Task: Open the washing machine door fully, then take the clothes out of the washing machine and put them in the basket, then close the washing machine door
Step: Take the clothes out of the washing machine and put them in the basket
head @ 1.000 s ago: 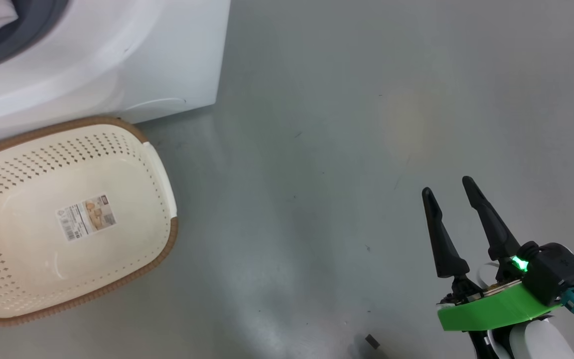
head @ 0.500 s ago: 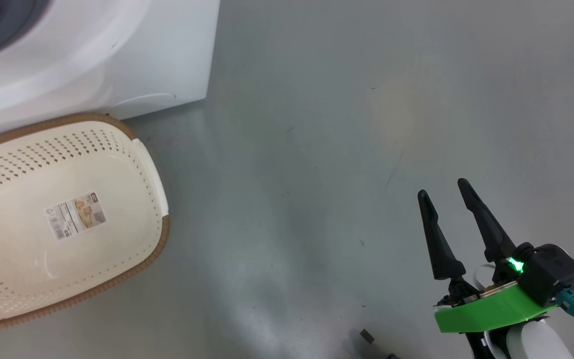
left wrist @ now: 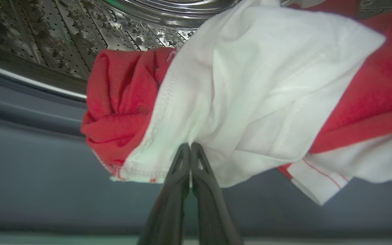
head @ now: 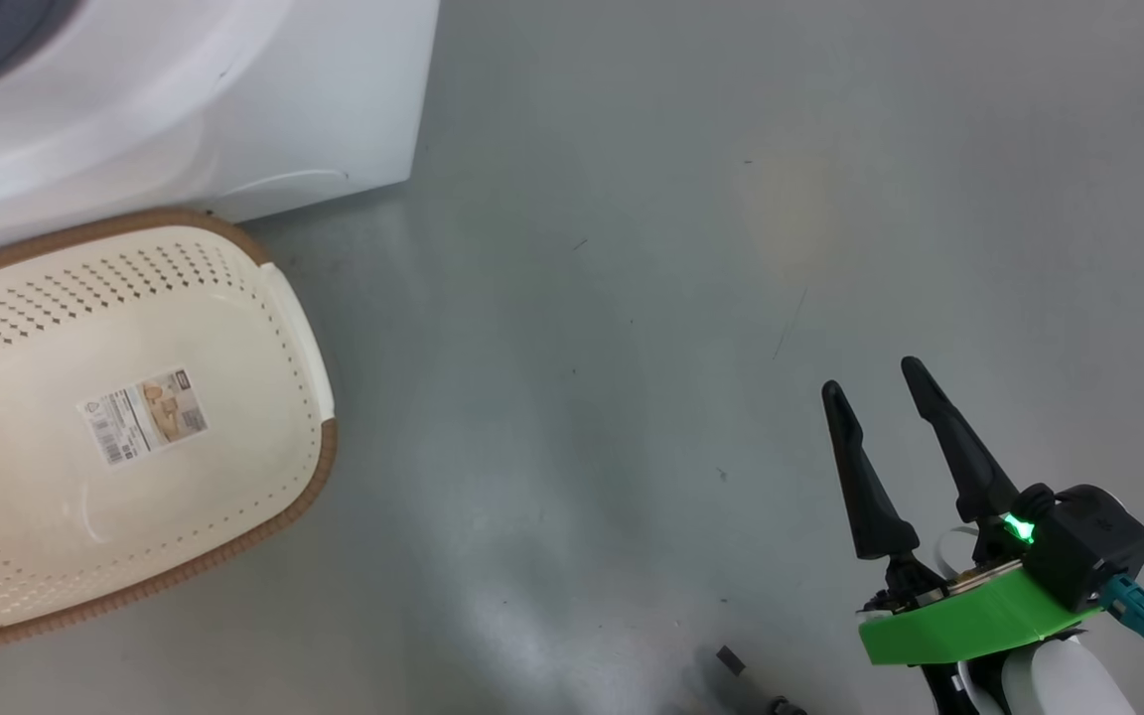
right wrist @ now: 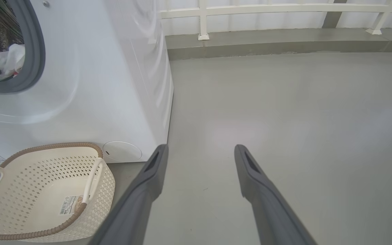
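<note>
Pinches a white fold of the clothes (left wrist: pixel 250 85) in the left gripper (left wrist: pixel 190 146), fingers pressed together, at the drum mouth of the washing machine (right wrist: pixel 114 85). Calls for a pull outward and down to the basket (head: pixel 234 447), set on the floor (head: pixel 632 298) against the washer's front. Holds the right gripper (head: pixel 870 377) spread, well apart.

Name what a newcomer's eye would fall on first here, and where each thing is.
The red and white clothes, bunched at the mouth of the steel drum, stand out most, the left gripper pinched shut on a white fold. Next comes the empty cream basket on the grey floor in front of the washing machine, at the head view's left. The right gripper hangs open over the floor at lower right.
</note>
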{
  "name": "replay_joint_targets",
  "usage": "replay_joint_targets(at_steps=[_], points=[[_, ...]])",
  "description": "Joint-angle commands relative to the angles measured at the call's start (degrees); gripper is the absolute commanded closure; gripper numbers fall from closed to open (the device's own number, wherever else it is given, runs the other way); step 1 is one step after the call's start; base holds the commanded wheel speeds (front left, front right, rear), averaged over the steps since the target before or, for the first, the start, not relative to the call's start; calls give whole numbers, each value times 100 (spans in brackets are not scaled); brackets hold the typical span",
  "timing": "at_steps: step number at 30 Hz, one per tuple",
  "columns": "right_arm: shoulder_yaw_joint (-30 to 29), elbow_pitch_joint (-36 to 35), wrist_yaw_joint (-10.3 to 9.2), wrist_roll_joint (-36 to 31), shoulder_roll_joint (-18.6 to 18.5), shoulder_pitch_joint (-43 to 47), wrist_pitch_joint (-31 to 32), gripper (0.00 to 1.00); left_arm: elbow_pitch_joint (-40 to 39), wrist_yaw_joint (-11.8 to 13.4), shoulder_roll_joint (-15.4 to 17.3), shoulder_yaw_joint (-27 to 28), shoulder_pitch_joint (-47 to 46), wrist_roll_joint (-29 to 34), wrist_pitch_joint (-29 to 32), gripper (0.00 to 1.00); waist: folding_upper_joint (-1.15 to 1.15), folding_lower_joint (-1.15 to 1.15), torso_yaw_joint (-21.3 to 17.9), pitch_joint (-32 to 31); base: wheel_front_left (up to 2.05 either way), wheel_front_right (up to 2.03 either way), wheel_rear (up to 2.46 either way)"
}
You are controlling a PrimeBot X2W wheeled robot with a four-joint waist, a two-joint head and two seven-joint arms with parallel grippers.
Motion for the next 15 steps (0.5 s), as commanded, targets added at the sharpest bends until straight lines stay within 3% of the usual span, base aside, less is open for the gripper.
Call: replay_joint_targets(at_steps=[1, 15], points=[[83, -104, 35, 21, -86, -36, -36, 0, -107, -48, 250, 59, -43, -81, -138, 100, 0, 0, 18, 5, 0, 0, 0], [54, -100, 35, 105, -86, -97, -36, 0, -339, -290, 98, 181, 44, -394, -1141, 100, 0, 0, 197, -4, 0, 0, 0]])
